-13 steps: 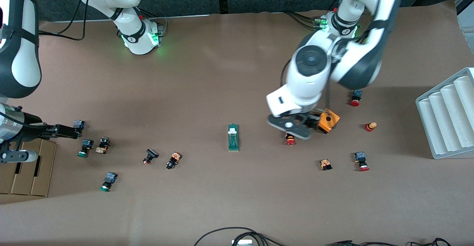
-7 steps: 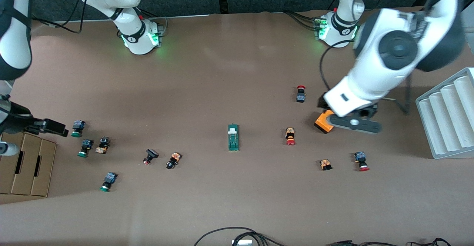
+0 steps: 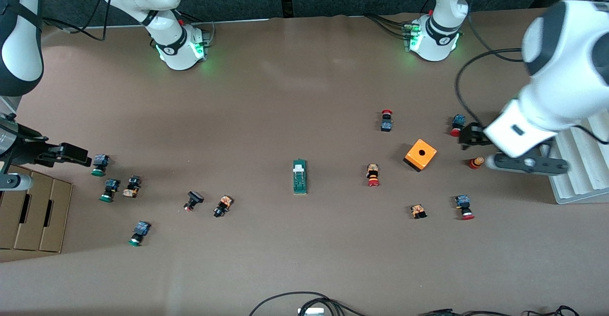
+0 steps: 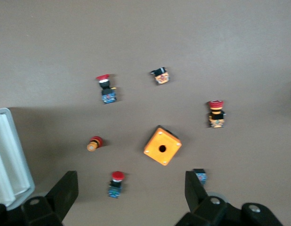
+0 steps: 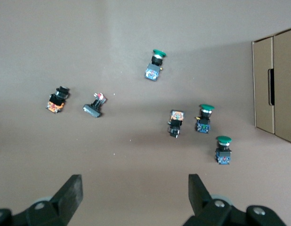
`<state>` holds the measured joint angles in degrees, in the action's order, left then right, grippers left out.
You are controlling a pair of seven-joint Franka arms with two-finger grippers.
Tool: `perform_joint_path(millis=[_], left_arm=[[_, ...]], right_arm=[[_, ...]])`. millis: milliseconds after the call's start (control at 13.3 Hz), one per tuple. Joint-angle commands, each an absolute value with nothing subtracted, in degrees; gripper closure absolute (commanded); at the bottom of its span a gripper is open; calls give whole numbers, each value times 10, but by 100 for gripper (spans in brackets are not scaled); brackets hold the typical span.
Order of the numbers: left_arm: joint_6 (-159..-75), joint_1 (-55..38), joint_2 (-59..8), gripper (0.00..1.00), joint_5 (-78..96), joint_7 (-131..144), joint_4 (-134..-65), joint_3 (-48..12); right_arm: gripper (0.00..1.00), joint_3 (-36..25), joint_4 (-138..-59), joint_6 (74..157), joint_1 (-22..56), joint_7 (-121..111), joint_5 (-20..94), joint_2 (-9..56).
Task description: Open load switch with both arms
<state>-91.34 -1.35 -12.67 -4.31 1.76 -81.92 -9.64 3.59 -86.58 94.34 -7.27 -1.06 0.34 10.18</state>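
Front view: the left gripper (image 3: 525, 162) has swung away from the orange cube (image 3: 420, 154) and now hangs over the table's left-arm end, at the edge of the grey ribbed tray (image 3: 578, 152), just beside a small red-and-yellow button (image 3: 475, 162). The cube, earlier partly covered by the arm, now sits fully exposed, in the same spot. The right gripper (image 3: 71, 153) has drawn slightly toward the right-arm end, above the cardboard box (image 3: 33, 215) and next to a green-capped button (image 3: 99, 164). The load switch (image 3: 299, 176) lies unmoved mid-table, white tab toward the bases, well apart from both grippers. Nothing shows in the tray's grooves or the box's slots.

Left wrist view: the left gripper's (image 4: 131, 200) fingers (image 4: 64, 192) are spread wide with nothing between them, above the cube (image 4: 162, 146) and several red-capped buttons (image 4: 115, 183).

Right wrist view: the right gripper's (image 5: 133, 197) fingers (image 5: 70, 194) also stand wide apart and empty, above green-capped buttons (image 5: 223, 149) and the box (image 5: 277, 84).
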Motion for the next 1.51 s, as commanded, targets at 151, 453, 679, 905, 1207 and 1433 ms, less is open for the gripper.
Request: perform_joint_path(millis=[151,453,679,905,1207,1433], left_arm=[[-889,19,-96,0,-33,3,-820,-105],[-888,22,-72,0,-34,39,-842,-102],[-973,23,9,0,-29,40,-972,-79],[-984,18,23,0,-2,40,-996,-54],[-979,21,18,0,-6,53,-989,-53],[-976,18,18,0,-11,63,-984,-55]], right_arm=[[0,40,-875,922,-76,-11,4,86],[0,40,-874,904,-77,-11,6,87],[0,40,-873,904,-76,-11,2,86],[0,40,-874,904,-77,-11,3,86],[0,40,-874,900,-78,-11,6,73],[0,40,-875,877,-76,-8,2,62]])
